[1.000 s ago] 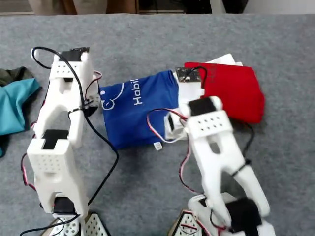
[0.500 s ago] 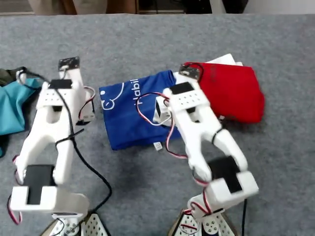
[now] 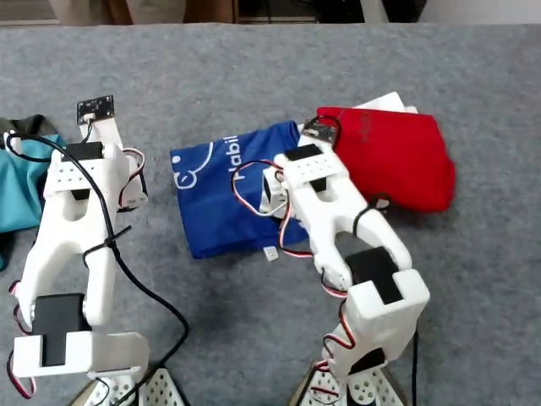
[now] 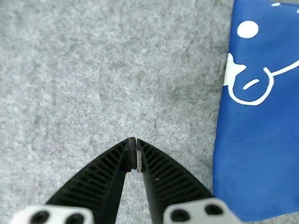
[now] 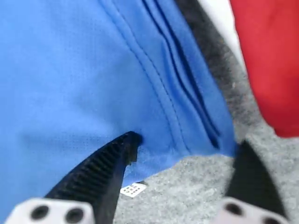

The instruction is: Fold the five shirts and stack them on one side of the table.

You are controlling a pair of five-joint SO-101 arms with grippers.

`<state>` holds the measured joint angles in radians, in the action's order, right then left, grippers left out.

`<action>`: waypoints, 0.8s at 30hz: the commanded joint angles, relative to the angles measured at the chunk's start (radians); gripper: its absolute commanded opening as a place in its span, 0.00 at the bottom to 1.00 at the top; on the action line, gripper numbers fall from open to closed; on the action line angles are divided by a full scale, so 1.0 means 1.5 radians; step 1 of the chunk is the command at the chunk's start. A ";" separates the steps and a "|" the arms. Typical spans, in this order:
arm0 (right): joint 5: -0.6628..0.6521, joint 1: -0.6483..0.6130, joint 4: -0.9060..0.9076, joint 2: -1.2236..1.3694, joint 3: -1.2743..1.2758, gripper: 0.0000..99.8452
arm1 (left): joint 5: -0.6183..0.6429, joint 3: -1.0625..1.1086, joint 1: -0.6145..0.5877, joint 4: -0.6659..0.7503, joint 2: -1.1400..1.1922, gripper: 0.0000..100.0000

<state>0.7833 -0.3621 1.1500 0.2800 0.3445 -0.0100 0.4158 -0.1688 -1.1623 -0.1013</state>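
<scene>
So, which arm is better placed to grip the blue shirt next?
Right. The right gripper, open, straddles the edge of the blue shirt; the left gripper sits shut over bare table beside it.

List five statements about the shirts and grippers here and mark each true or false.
1. The blue shirt lies folded on the table. True.
2. The left gripper grips the blue shirt. False: its fingers are shut on nothing, over bare table beside the shirt.
3. The right gripper is open over an edge of the blue shirt. True.
4. The red shirt lies on top of the blue shirt. False: it lies beside it, and the right wrist view shows table between them.
5. The teal shirt lies at the opposite side of the table from the red shirt. True.
</scene>
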 commanded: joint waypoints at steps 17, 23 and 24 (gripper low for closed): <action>-0.071 -0.006 -0.006 0.007 -0.007 0.00 | 0.042 -0.111 0.035 0.008 -0.014 0.02; -0.070 0.016 -0.021 0.007 -0.006 0.00 | 0.109 -0.161 0.110 0.068 0.093 0.18; -0.070 0.026 -0.034 0.008 -0.001 0.00 | 0.124 -0.170 0.111 0.078 0.119 0.19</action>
<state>0.6897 -0.3498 1.1500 0.2800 0.3429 0.1174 0.2317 -0.0261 -1.0902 0.0153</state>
